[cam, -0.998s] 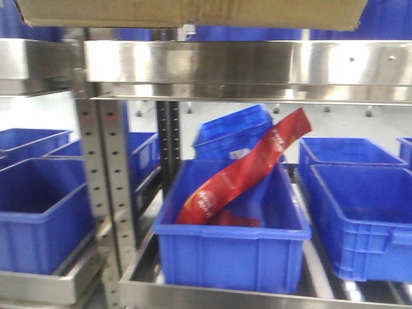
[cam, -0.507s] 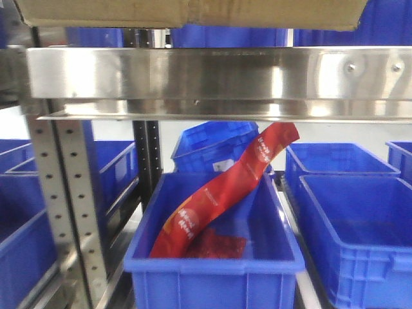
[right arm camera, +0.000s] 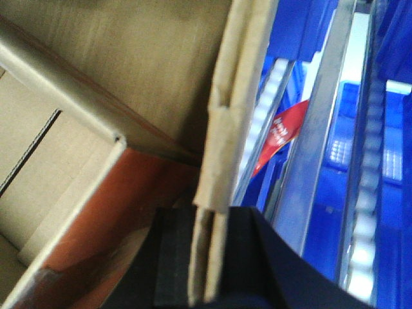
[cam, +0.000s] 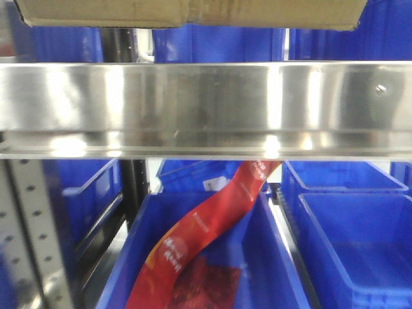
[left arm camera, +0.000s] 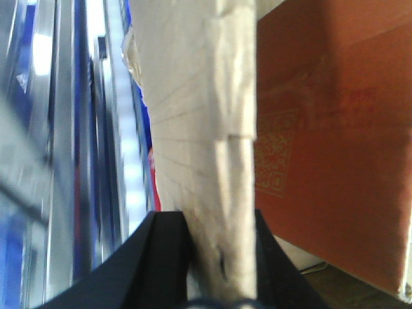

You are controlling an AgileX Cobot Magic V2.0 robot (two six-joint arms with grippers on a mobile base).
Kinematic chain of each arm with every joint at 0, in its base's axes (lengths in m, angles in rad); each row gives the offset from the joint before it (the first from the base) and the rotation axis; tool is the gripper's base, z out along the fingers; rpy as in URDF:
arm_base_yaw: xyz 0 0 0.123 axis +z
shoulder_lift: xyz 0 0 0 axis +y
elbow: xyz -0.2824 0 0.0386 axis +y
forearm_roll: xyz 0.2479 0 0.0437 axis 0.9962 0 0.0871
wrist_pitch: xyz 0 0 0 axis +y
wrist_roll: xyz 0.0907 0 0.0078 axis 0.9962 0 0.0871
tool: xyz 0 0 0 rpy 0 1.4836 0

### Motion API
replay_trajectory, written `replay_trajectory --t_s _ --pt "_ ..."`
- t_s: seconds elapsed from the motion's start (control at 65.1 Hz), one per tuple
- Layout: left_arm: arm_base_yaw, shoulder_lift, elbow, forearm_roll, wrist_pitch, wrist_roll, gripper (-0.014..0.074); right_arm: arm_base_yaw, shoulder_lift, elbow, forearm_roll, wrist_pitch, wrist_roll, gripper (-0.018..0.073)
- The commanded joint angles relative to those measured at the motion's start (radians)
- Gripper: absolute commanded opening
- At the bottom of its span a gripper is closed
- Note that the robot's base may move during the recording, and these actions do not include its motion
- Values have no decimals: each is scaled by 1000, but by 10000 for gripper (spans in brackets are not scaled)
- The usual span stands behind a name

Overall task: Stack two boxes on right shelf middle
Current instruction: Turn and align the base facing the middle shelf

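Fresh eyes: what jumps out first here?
A mirror-bright steel shelf lip spans the front view, a tan cardboard box above it at the top edge. Below, a red packet slants out of a blue bin. In the wrist views, left gripper and right gripper each pinch a box wall.

I can't read any text from here. The red packet (cam: 193,244) carries white and yellow lettering, too blurred to make out. On the left wrist view, a QR code (left arm camera: 273,154) sits on the orange-brown face of the box (left arm camera: 347,193), with faint reddish characters (left arm camera: 351,96) above it, illegible. A white label (cam: 212,185) on the rear blue bin (cam: 180,175) is unreadable.
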Motion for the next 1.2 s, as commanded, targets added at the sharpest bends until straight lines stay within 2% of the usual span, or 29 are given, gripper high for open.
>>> replay_trajectory --t_s 0.0,1.182 --pt "5 -17 -15 32 -30 -3 -111 -9 -13 -13 -41 -46 -20 -153" --pt "5 -17 -15 32 -30 -3 -111 -9 -13 -13 -41 -46 -20 -153"
